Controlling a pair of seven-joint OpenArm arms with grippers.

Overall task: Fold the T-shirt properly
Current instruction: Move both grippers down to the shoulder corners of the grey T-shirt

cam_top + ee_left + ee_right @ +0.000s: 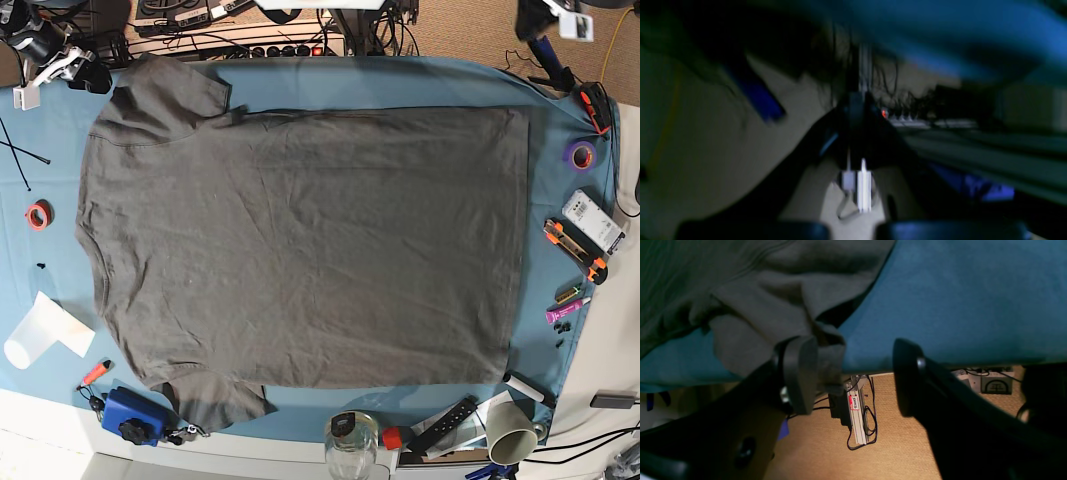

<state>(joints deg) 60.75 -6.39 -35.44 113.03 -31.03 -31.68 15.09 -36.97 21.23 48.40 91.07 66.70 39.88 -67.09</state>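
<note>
The dark grey T-shirt (300,240) lies spread flat on the blue-teal tablecloth (400,85), collar side to the left and hem to the right. One sleeve (165,95) points to the far left corner, the other (215,405) to the near edge. My right gripper (853,373) is open at the table's far left edge, where the far sleeve's cloth (773,313) drapes beside its left finger (800,373); nothing is clamped. That arm (45,50) shows at the top left. The left wrist view is dark and motion-blurred; the left gripper (853,230) hangs off the table, its arm (548,40) at the top right.
Along the right edge are purple tape (580,153), a white device (592,220), utility knives (575,248) and a pink marker (565,313). At the near edge stand a blue box (130,415), a glass jar (350,445), a remote (445,425) and a cup (512,432). Red tape (38,215) lies left.
</note>
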